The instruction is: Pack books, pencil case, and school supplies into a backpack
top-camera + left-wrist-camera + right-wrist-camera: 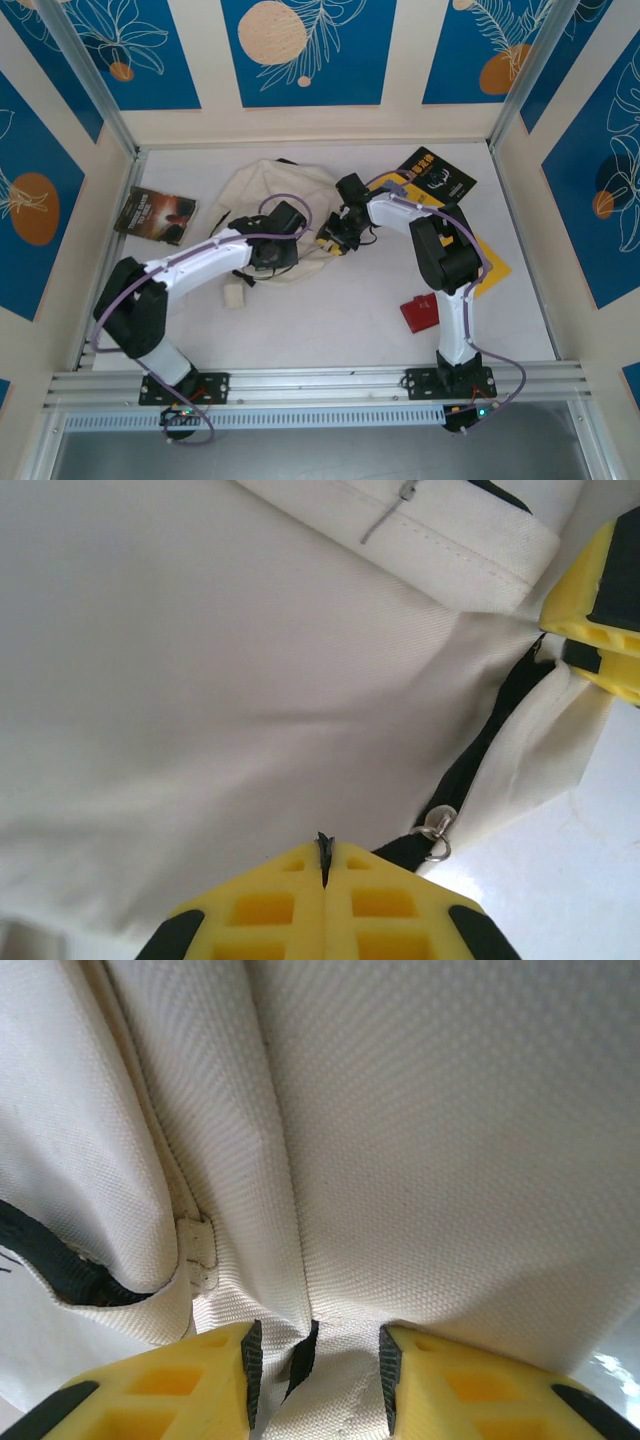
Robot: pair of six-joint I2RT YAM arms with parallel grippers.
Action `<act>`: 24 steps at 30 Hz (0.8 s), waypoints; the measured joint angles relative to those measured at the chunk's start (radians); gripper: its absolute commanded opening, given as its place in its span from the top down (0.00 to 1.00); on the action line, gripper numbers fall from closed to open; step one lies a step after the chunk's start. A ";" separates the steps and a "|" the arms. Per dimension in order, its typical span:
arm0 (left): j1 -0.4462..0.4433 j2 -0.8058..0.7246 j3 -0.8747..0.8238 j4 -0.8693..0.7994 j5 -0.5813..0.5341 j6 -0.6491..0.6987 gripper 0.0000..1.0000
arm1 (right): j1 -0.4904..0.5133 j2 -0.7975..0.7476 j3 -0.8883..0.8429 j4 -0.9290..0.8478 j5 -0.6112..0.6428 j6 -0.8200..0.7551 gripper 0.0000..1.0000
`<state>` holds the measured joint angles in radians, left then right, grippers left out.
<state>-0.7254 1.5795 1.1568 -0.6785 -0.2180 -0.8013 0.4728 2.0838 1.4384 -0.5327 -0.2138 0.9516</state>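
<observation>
The cream-white backpack [262, 190] lies at the back middle of the table. My left gripper [288, 250] is at its near edge, shut [323, 846] on nothing, beside a black zipper band with a metal ring [437, 832]. My right gripper [328, 240] is at the bag's right edge, its jaws part open around the backpack's fabric [450, 1110]; the cloth between its yellow fingers [592, 610] lies loose. Books lie around: a dark brown one [155, 213], a black one [437, 178], a yellow one [492, 262].
A red flat thing [420, 312] lies near the right arm's base, and a small cream block [235, 295] lies in front of the backpack. Walls close in the table on three sides. The right arm's elbow hangs over the yellow book.
</observation>
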 measured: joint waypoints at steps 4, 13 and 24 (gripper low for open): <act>0.000 -0.088 -0.034 -0.067 -0.033 0.000 1.00 | -0.002 0.002 0.002 -0.004 0.002 0.003 0.60; 0.008 -0.198 -0.116 -0.169 -0.131 0.026 1.00 | -0.022 0.008 0.018 -0.031 0.019 0.011 0.61; 0.047 -0.198 -0.134 -0.069 -0.060 0.209 1.00 | -0.052 -0.035 0.001 -0.042 0.054 -0.031 0.51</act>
<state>-0.6781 1.3811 1.0229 -0.7479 -0.2783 -0.5922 0.4206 2.0483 1.4395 -0.5747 -0.1596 0.9203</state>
